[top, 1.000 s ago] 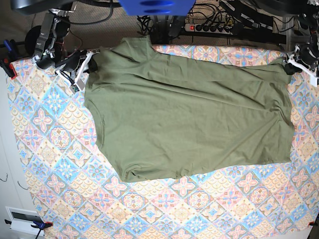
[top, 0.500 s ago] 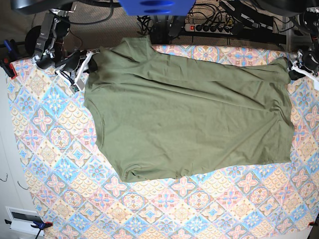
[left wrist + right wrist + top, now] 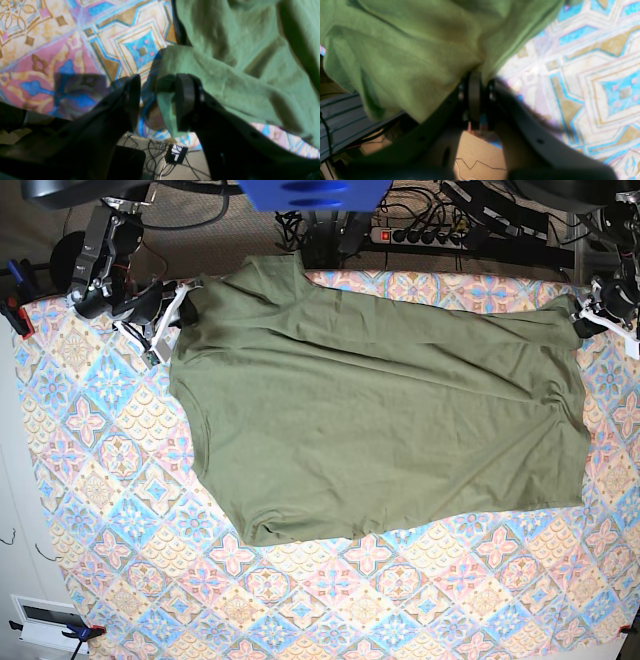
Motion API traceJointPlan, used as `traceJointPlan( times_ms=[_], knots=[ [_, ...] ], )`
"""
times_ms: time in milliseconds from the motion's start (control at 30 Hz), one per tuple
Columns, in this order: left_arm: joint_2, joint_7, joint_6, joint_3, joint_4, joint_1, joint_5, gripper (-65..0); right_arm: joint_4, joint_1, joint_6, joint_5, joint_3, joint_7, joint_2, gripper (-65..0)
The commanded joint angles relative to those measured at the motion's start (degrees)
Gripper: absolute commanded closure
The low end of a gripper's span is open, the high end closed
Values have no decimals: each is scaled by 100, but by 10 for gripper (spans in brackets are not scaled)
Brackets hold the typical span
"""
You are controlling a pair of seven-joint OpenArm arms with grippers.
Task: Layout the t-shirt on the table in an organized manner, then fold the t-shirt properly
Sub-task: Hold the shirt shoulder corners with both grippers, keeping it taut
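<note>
- The t-shirt [image 3: 375, 415] lies spread flat across much of the bench [image 3: 120, 510], its olive cloth mostly smooth with a few shallow creases; the nearest strip of the patterned bench top is bare of it.
- No container shows in any view.
- At the far left, the right claw [image 3: 172, 308] sits at the shirt's far-left corner, close to the bench's far edge. In the right wrist view its jaws are clenched on a bunched fold of the t-shirt [image 3: 402, 57], with cloth draping over that edge.
- Beyond the far edge, a power strip [image 3: 420, 235] and a tangle of dark cables [image 3: 450, 225] lie on the floor.
- At the far right, the left claw [image 3: 590, 320] is at the shirt's far-right corner. In the left wrist view its jaws [image 3: 155, 100] stand apart, released; the shirt's corner [image 3: 225, 82] lies against one finger [image 3: 183, 100], and the other finger [image 3: 131, 100] is over bare bench cloth [image 3: 75, 50].
</note>
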Motion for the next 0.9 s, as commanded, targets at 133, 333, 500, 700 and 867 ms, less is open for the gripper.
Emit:
traceJointPlan(
  times_ms=[133, 333, 500, 700, 867],
  knots=[
    [-55, -84, -35, 157, -58, -255, -60, -230, 70, 6, 14, 46, 8, -13, 9, -30],
    [-46, -93, -35, 272, -58, -264, -60, -230, 70, 6, 14, 46, 8, -13, 9, -30],
    [-46, -120, -35, 315, -58, -255, -69, -230, 70, 6, 14, 46, 8, -13, 9, -30],
    [-55, -111, -26, 8, -58, -255, -69, -311, 70, 6, 14, 46, 8, -13, -53, -30],
    [-55, -102, -35, 25, -58, -264, -69, -368, 70, 6, 14, 46, 8, -13, -53, -30]
  ],
)
